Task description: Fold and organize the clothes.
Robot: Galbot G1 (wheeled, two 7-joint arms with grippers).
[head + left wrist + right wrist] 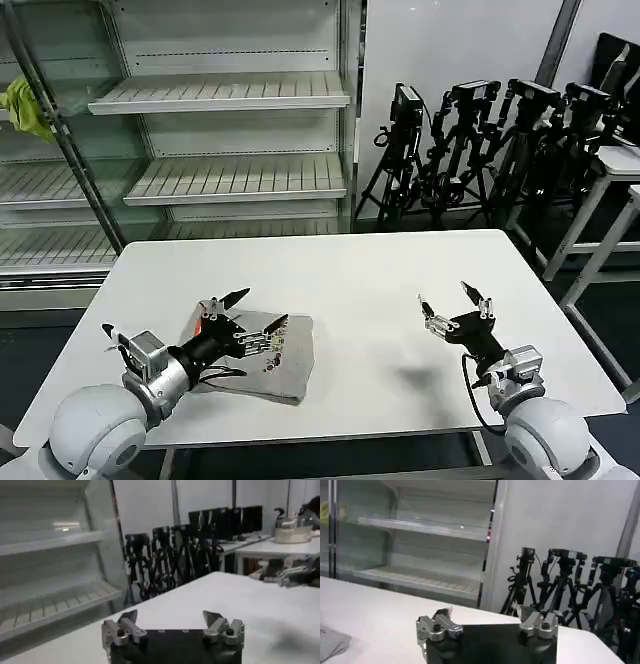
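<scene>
One piece of the clothes, a light grey shirt (279, 356) with a small multicoloured print, lies folded on the white table (360, 280) at the front left. My left gripper (266, 306) hovers open high over the shirt's near-left part, nothing between its fingers (127, 618). In the left wrist view the left gripper (170, 616) faces bare tabletop. My right gripper (442, 292) stands open above the table's front right, well apart from the shirt and empty. The right wrist view has the right gripper (487, 615) open, with a corner of the shirt (331, 643) far off at the edge.
Empty white shelves (220, 95) stand behind the table, with a yellow-green cloth (26, 106) hanging at their left. Black tripods (480, 140) crowd the back right, beside other white tables (615, 165). The table's middle and far half are bare.
</scene>
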